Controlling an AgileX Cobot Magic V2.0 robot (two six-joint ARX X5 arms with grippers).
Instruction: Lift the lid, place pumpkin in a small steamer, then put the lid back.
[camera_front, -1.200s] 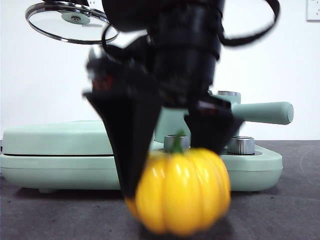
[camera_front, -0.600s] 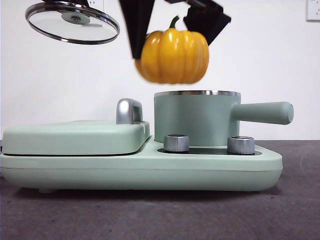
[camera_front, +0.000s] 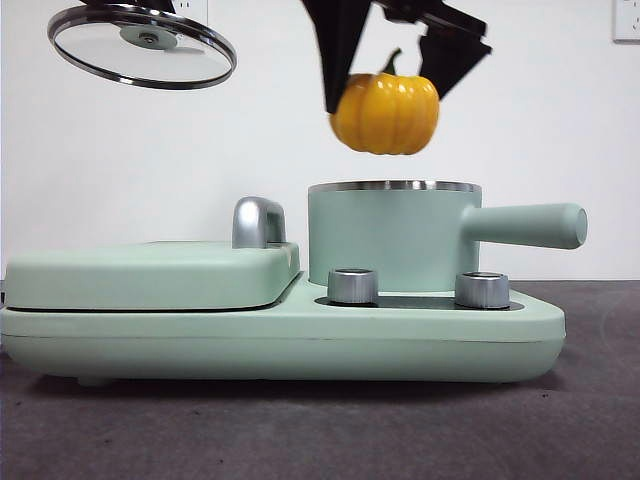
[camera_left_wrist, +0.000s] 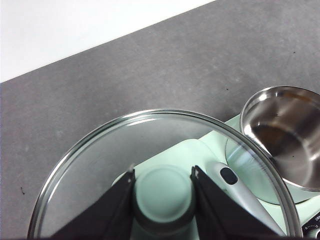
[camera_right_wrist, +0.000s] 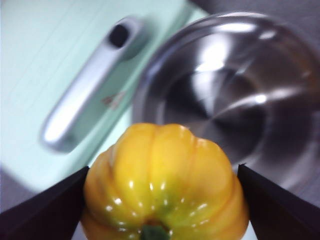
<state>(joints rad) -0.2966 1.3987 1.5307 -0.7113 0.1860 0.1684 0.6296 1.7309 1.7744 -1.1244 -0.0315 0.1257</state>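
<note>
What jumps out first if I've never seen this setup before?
A glossy yellow-orange pumpkin hangs in the air, pinched by the right gripper just above the open mint-green small steamer. Off to the side, the left gripper holds the glass lid high by its knob.

Pumpkin: I see the pumpkin (camera_front: 385, 112), glossy yellow-orange, ribbed, green stem up, held upright in the air between two black jaws. It hangs just above the steamer's rim, not touching, roughly over the rim's middle in the front view.

Small steamer: the small steamer (camera_front: 390, 237) is a mint-green cylinder with a steel rim, standing upright and uncovered, its bare steel inside showing. Its long handle points to 3 o'clock.

Lid: the lid (camera_front: 142, 46), clear glass with a steel rim, is held aloft by its mint knob, slightly tilted, at about 10 o'clock from the steamer, well apart.
</note>
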